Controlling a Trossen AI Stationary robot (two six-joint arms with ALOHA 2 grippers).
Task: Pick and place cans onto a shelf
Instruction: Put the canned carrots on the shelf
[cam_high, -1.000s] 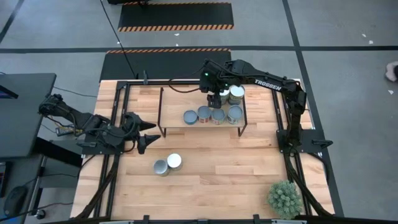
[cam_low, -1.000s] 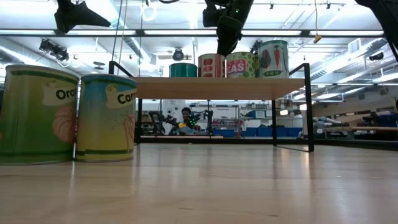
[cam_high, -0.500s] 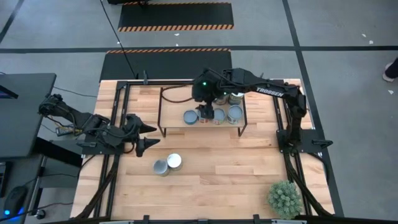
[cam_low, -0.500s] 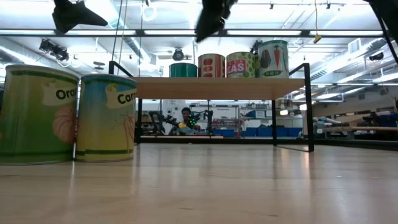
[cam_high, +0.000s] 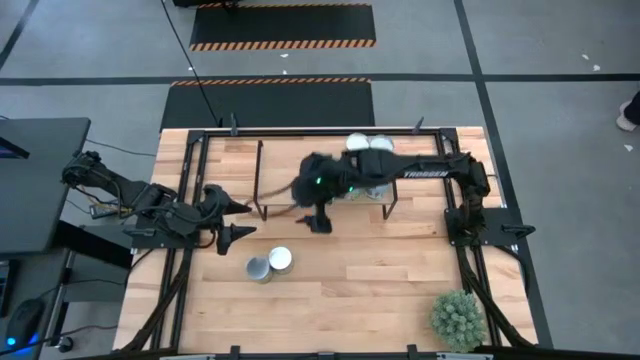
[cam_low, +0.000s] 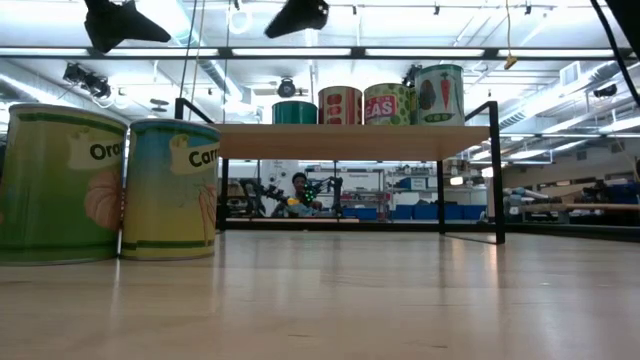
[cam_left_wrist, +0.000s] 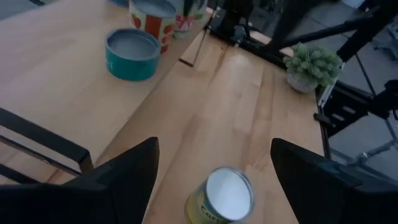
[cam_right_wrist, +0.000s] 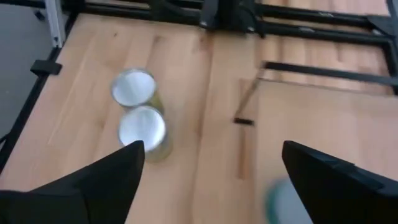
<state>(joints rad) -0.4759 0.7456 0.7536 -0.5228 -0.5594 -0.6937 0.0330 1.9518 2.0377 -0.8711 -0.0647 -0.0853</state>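
Two cans (cam_high: 270, 264) stand side by side on the table on their bases; in the low view they are a green can (cam_low: 60, 185) and a yellow-blue can (cam_low: 170, 190). Several more cans (cam_low: 388, 104) stand on the shelf (cam_low: 350, 141). My right gripper (cam_high: 320, 222) is open and empty, above the table just in front of the shelf (cam_high: 280, 160); its wrist view (cam_right_wrist: 212, 149) shows the two cans (cam_right_wrist: 140, 115) farther off. My left gripper (cam_high: 232, 218) is open and empty at the table's left, with one can (cam_left_wrist: 227, 194) below and ahead of it.
A green potted plant (cam_high: 457, 318) stands at the near right corner. The right arm (cam_high: 420, 172) lies across the shelf and hides most of its cans from above. Black frame rails (cam_high: 190, 180) run along the table's sides. Bare wood lies between the two cans and the plant.
My right gripper has left the cans on the shelf and swung toward the table's left and near edge, past the shelf's front edge, toward the two cans on the table. The cans have stayed in place.
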